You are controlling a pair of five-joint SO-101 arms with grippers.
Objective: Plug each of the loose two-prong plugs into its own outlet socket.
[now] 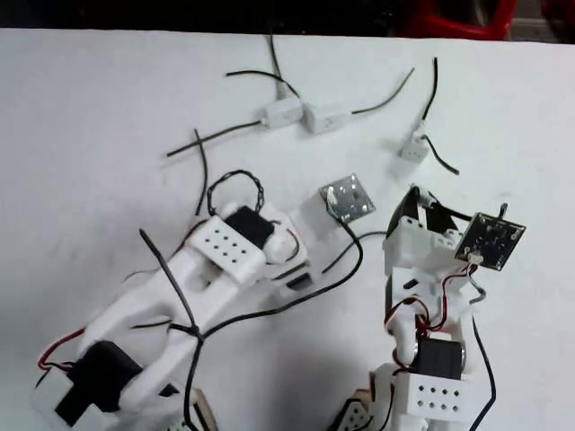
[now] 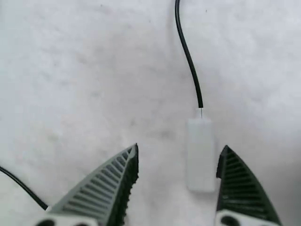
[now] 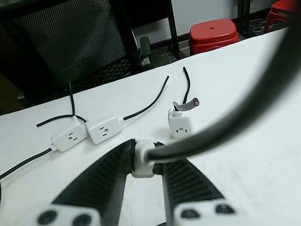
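Right jaws clench a white plug (image 3: 142, 160), well apart from the three sockets (image 3: 104, 130), all of them empty. Left jaws are spread, with a second plug (image 2: 201, 155) lying between them on the table (image 2: 70, 70). Neither plug is inserted yet; both insertions remain.

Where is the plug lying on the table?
In the left wrist view, the plug lies between the fingertips of the open left gripper, close to the darker one.

White plug (image 2: 201, 155) lies flat, second plug (image 3: 142, 160) is gripped, sockets (image 3: 104, 131) empty.
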